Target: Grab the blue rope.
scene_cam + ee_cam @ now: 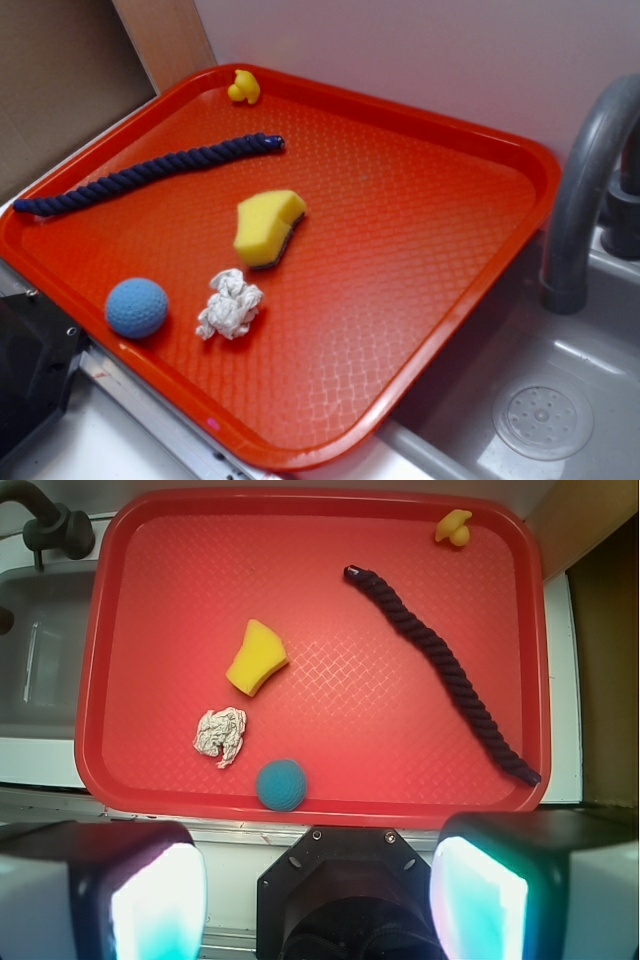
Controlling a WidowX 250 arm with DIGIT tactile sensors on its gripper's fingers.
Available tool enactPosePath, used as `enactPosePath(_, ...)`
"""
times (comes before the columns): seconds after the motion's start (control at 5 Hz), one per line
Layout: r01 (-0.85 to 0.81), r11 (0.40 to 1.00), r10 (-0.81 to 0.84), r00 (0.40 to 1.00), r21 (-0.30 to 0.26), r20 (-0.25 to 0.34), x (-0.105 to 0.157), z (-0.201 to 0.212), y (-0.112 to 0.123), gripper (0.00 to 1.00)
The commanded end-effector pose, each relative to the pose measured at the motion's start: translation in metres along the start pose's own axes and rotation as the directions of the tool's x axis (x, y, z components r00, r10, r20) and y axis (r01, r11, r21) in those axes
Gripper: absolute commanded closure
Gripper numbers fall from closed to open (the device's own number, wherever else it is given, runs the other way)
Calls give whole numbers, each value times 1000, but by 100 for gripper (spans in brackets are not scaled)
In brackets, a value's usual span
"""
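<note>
The blue rope (150, 172) (440, 665), a dark navy twisted cord, lies stretched across the back left part of the red tray (420, 300) (160, 600). In the wrist view it runs diagonally down the tray's right side. My gripper (318, 895) hangs high above the tray's near edge, well clear of the rope, with its two pads wide apart and nothing between them. In the exterior view the gripper is out of sight.
On the tray also lie a yellow sponge (266, 227) (256, 658), a crumpled white paper wad (230, 305) (220, 735), a light blue ball (136, 307) (281, 784) and a small yellow duck (243, 87) (453, 527). A grey sink with faucet (580, 200) stands beside the tray.
</note>
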State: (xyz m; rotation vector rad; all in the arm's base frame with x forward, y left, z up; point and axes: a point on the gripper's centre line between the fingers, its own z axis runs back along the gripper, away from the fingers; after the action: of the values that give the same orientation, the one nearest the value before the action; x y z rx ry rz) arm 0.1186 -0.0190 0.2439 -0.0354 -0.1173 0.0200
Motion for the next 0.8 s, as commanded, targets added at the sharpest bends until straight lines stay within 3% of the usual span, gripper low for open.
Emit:
enactPosePath(0.0, 0, 1000, 0, 1000, 0, 0, 0, 0, 0, 0)
enactPosePath(0.2, 99, 995, -101, 991, 30, 88, 12, -29, 16, 0)
enactPosePath(0.6, 239, 967, -250, 957, 86, 150, 47, -77, 70, 0)
